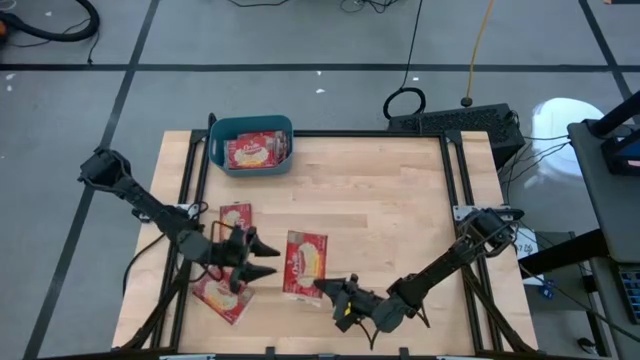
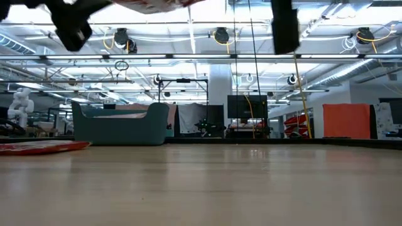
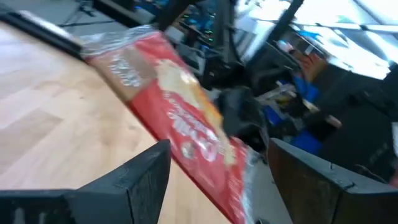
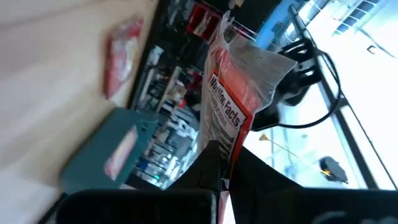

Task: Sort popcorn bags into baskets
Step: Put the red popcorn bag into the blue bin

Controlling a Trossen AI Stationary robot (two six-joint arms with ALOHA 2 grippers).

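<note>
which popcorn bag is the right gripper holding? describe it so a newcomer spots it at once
On the wooden table, look at the near edge, between the two arms. The right gripper is shut on the lower edge of a red popcorn bag. Unlike the bags lying flat by the left gripper, it is lifted off the table.

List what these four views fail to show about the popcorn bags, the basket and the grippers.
- How many bags lie in the teal basket: in the high view the top packet shows with only parts of others; in the low view its wall hides them.
- Print on the bag held by the right gripper: blurred beyond the word Facts.
- Packet under the open left gripper: partly covered in the high view.
</note>
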